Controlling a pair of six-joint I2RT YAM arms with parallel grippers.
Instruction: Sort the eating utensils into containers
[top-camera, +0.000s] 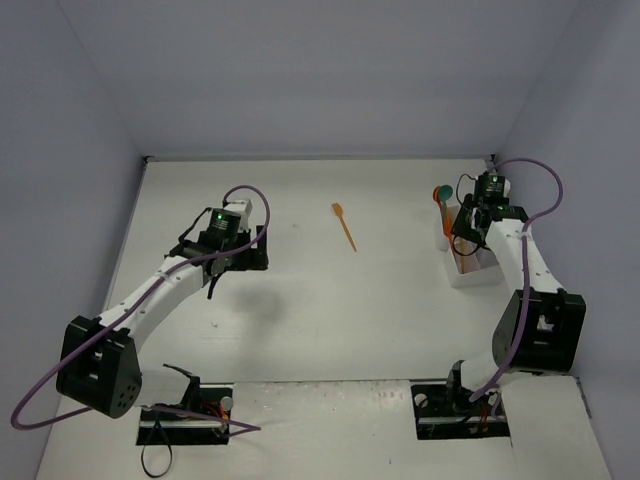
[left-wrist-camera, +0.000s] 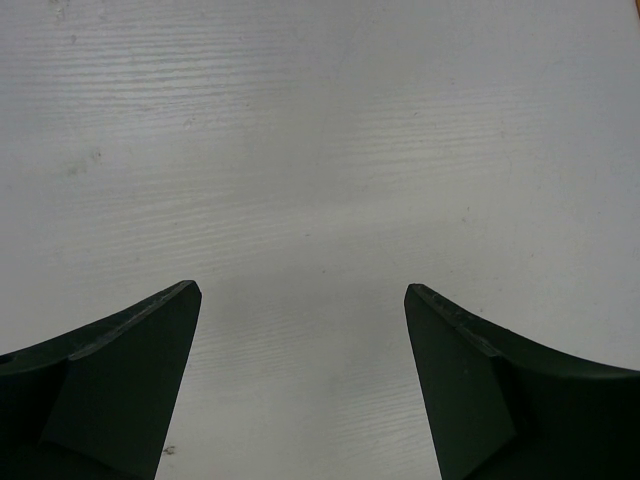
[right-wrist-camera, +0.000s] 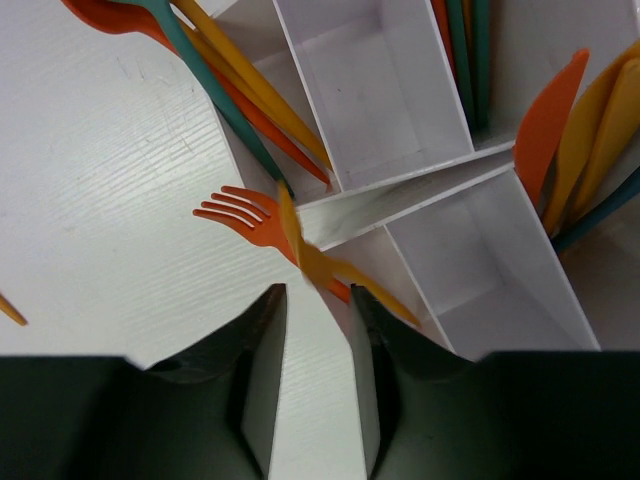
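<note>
The white organizer (top-camera: 472, 274) stands at the right of the table, and my right gripper (top-camera: 468, 238) hovers over it. In the right wrist view the right gripper (right-wrist-camera: 317, 290) is open a little, with only table between its fingers. Just past the tips a blurred yellow utensil (right-wrist-camera: 322, 262) lies loose across an orange fork (right-wrist-camera: 243, 214) at the organizer's wall (right-wrist-camera: 400, 196). Orange, yellow and teal utensils (right-wrist-camera: 215, 90) lean in other compartments, with an orange knife (right-wrist-camera: 545, 120) at the right. One orange utensil (top-camera: 345, 227) lies alone mid-table. My left gripper (left-wrist-camera: 302, 288) is open over bare table.
Two organizer compartments (right-wrist-camera: 375, 85) show white floors. White walls enclose the table on the left, back and right. The left arm (top-camera: 160, 290) stretches over the left half, and its gripper (top-camera: 240, 252) is well left of the lone orange utensil.
</note>
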